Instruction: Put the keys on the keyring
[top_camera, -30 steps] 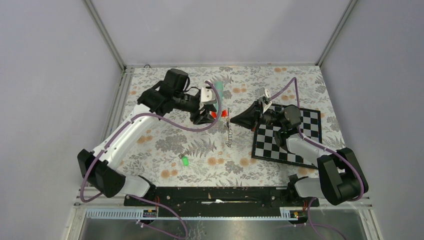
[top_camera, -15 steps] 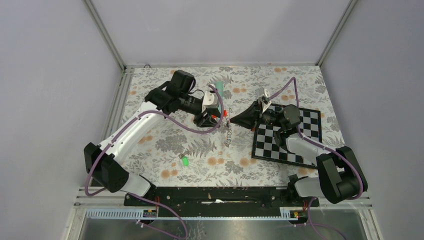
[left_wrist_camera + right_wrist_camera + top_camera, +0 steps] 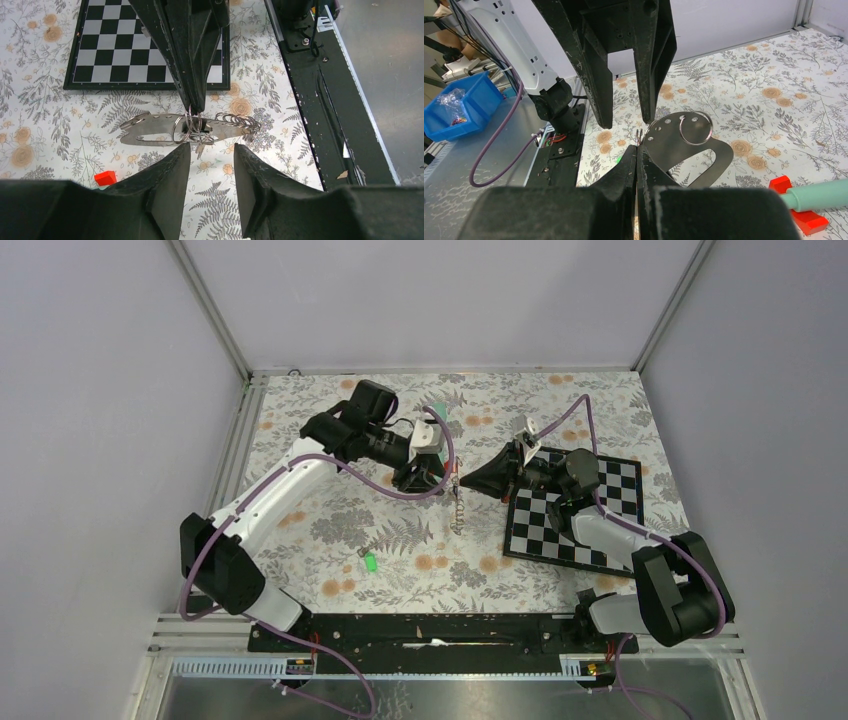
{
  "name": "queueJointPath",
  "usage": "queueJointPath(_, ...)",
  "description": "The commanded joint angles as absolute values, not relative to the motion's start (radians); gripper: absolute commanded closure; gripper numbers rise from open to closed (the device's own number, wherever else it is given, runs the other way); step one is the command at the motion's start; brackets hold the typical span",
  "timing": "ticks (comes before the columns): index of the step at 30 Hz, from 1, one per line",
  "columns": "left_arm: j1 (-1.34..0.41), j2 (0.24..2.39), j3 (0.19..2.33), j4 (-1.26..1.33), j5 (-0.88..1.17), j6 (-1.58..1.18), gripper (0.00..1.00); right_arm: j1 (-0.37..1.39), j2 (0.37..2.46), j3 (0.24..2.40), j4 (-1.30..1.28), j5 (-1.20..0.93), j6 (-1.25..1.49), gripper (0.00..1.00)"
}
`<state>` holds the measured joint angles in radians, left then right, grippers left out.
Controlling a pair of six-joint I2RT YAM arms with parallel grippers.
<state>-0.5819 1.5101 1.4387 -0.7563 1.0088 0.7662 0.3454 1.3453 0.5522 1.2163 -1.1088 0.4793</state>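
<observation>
1. While R gripper (image 3: 638, 147) pinches keyring (image 3: 664, 145) at its tip, jaws closed on it
2. L gripper (image 3: 212, 148) half-open, keyring just ahead of tips
3. green key (image 3: 369, 562) well back from L gripper

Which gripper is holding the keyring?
The right gripper, its jaws shut on the keyring at its flat plate. The left gripper is open near it, holding nothing.

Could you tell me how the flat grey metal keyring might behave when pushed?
The flat grey perforated metal keyring is probably stiff: it holds shape pinched by the right gripper. Its dangling wire rings likely swing freely.
</observation>
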Motion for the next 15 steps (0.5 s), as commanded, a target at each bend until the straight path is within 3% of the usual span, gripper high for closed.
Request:
queueJointPath(1,-0.587,1.517,1.479,-0.716,1.083,0.768,0.57,0.339,1.346,0.588,1.252,-1.098,0.473,1.00)
queueJointPath(15,-0.605,1.555,1.492,-0.717,1.088,0.763,0.59,0.339,1.346,0.591,1.250,-1.098,0.474,1.00)
